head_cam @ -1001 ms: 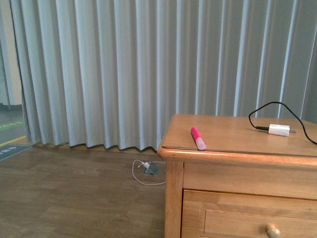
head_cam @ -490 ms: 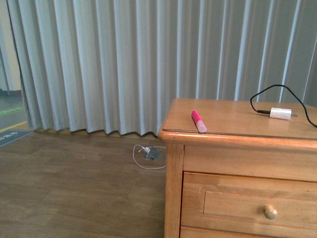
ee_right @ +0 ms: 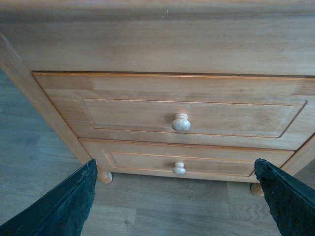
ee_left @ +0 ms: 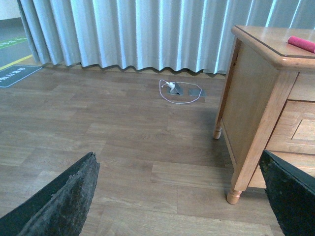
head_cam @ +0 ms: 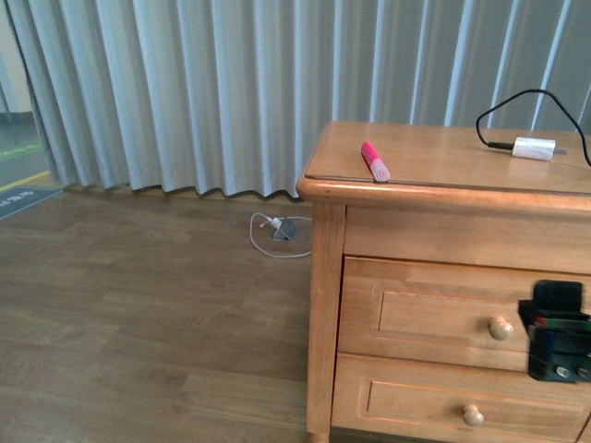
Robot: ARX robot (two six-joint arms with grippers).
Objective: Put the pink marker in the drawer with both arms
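The pink marker (head_cam: 375, 161) lies on the wooden cabinet top (head_cam: 434, 161) near its front left edge; its end also shows in the left wrist view (ee_left: 301, 44). The upper drawer (head_cam: 443, 314) is shut, with a round pale knob (head_cam: 500, 328); it also shows in the right wrist view (ee_right: 128, 115) with its knob (ee_right: 181, 123). My right gripper (head_cam: 559, 343) is open and empty in front of the drawer, right of the knob. In its wrist view the right gripper (ee_right: 179, 201) faces both drawers. My left gripper (ee_left: 182, 196) is open over the floor, left of the cabinet.
A white charger plug (head_cam: 534, 148) with black cable lies on the top at the back right. The lower drawer (head_cam: 434, 406) is shut. A grey curtain (head_cam: 231, 83) hangs behind. A floor socket with white cable (head_cam: 282, 228) lies on the wooden floor (head_cam: 138, 305).
The front view has tilted down: the cabinet sits higher in frame and both drawers show. My right gripper has come into view at the lower right, in front of the upper drawer.
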